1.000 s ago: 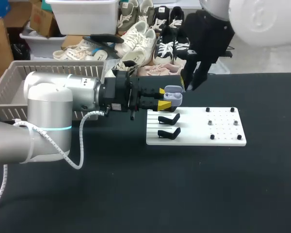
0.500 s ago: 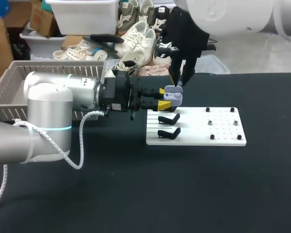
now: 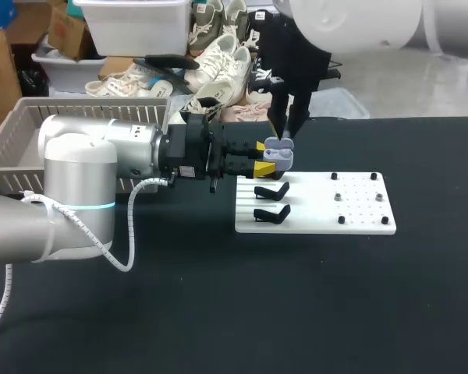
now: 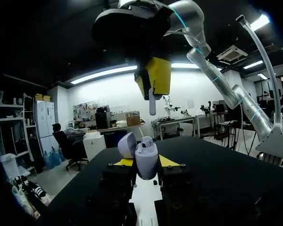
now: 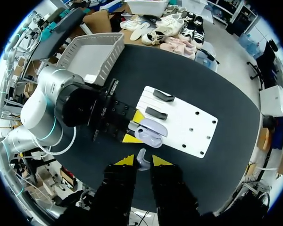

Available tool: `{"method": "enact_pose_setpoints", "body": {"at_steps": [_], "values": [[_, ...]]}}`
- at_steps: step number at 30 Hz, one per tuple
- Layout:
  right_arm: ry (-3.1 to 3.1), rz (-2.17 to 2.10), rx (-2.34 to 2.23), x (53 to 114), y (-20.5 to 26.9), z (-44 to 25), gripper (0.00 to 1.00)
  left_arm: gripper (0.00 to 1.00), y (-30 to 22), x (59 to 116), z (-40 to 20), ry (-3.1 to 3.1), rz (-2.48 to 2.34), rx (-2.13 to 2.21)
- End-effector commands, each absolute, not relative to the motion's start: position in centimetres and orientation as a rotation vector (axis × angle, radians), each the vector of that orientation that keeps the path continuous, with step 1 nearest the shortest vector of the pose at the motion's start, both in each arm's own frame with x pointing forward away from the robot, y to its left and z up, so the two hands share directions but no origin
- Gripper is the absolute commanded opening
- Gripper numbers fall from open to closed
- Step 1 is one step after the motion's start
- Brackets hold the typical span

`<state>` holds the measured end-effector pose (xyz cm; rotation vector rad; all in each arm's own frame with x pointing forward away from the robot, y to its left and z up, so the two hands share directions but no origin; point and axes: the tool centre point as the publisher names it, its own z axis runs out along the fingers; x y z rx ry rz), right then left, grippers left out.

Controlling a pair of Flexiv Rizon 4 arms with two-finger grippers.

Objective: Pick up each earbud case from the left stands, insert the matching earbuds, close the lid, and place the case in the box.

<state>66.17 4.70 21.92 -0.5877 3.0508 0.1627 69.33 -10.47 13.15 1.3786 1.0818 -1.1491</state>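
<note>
"Right arm has swung in toward the left over the last second. Its right gripper point(image 3: 285, 134) was out past the far edge of the white board point(image 3: 359, 214), and now it hangs directly over the earbud case point(image 3: 278, 154). The left arm hasn't shifted."

"Start close in. What's nearest?"

"Black table point(image 3: 296, 312), then the left arm lying across it from the left side. The left gripper point(image 3: 259, 162) is clamped on the earbud case, one yellow tip on each side of it."

"Is the case off the board?"

"Yes, it's held up in the air over the board's left end, just past the two black stands point(image 3: 271, 202), which are both bare. From the left wrist the case point(image 4: 146, 157) sits upright between the fingers, with its lid point(image 4: 127, 145) tipped open to one side."

"And the board itself?"

"It lies flat, with the stands on the left part and a few small black pegs point(image 3: 342, 220) on the right part."

"Then the other arm."

"The right gripper is closed down tight on one pale earbud point(image 5: 142, 165), which is pinched between the yellow tips. The left wrist camera shows that earbud point(image 4: 152, 102) pointing down at the open case — near it, not touching."

"Anything farther back?"

"A grey basket point(image 3: 15, 132) at the table's far left corner, behind the left arm."
</note>
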Motion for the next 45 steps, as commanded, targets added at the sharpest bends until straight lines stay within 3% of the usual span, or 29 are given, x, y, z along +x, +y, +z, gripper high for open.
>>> {"method": "enact_pose_setpoints", "body": {"at_steps": [1, 45], "values": [[3.059, 0.145, -0.618, 66.6, 5.7, 21.6, 0.00, 0.00, -10.5, 69.3, 13.1, 1.081, -1.147, 1.377], [3.105, 0.110, -0.644, 68.3, 6.1, 18.8, 0.00, 0.00, -10.5, 69.3, 13.1, 1.081, -1.147, 1.377]]}}
